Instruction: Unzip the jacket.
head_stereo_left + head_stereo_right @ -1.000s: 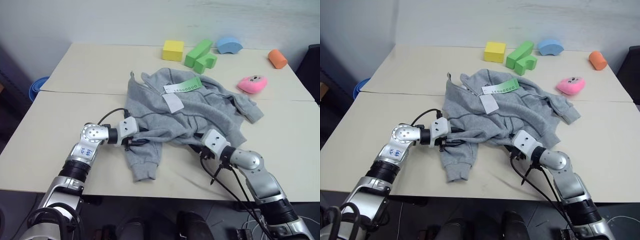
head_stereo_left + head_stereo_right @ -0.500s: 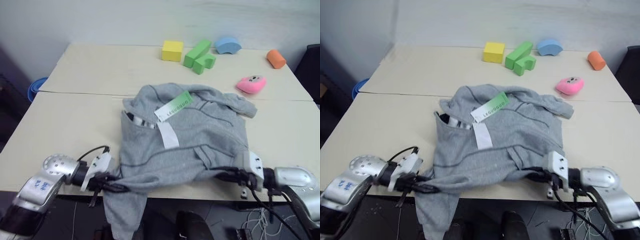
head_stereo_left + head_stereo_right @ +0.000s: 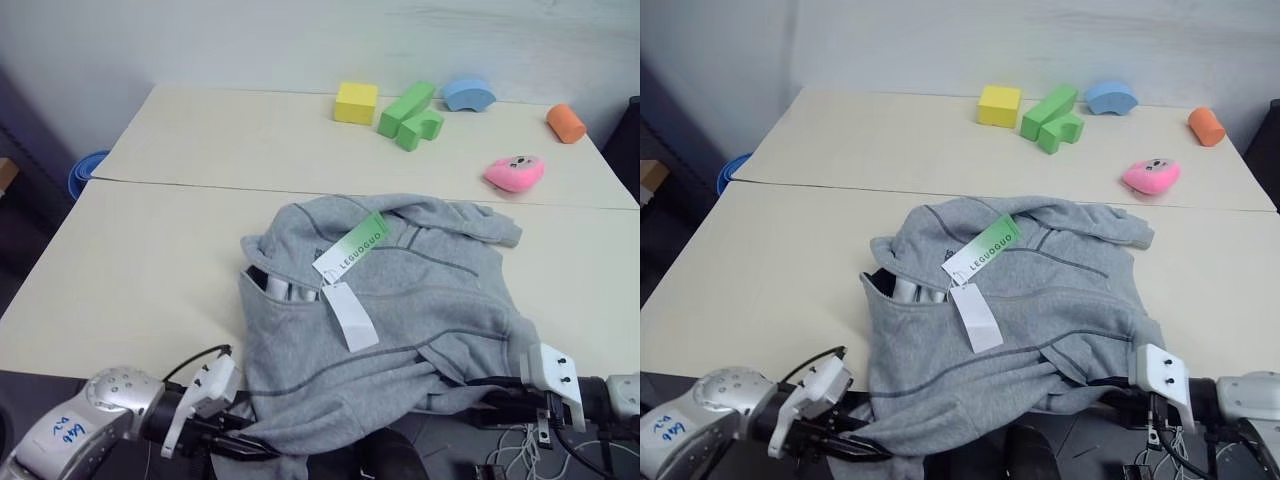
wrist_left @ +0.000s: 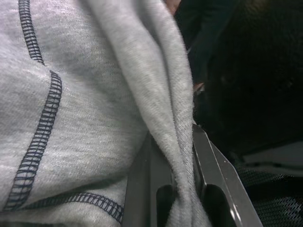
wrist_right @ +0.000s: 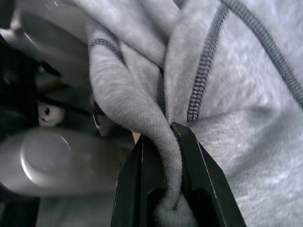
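Jacket [image 3: 400, 310] lies bunched on the near half of the worktop [image 3: 150, 260], its lower hem hanging over the front edge. Front side up, dark contrast stitching visible. Green-and-white hang tag [image 3: 352, 247] sits near the collar, a plain white tag [image 3: 350, 316] just below it, touching. At the collar's left side the fabric gapes and a bit of light lining shows.

Left end effector [image 3: 245, 445] is at the front edge, below the jacket's lower left corner, clamped on a fold of the grey fabric (left wrist view: fold pinched between both fingers [image 4: 208, 165], no gap). Right end effector [image 3: 480, 385] is at the lower right hem, also clamped on a fabric fold; right wrist view shows the cloth squeezed between its fingers [image 5: 196, 156] right beside a dark stitched seam.

Far side of the worktop, well apart from the jacket: yellow block [image 3: 356, 102], green block [image 3: 412, 112], blue arch piece [image 3: 468, 94], orange cylinder [image 3: 565, 122]. Pink toy [image 3: 515, 172] sits nearer, just beyond the jacket's right shoulder, not touching. Blue round object [image 3: 85, 170] is on the floor off the left edge.
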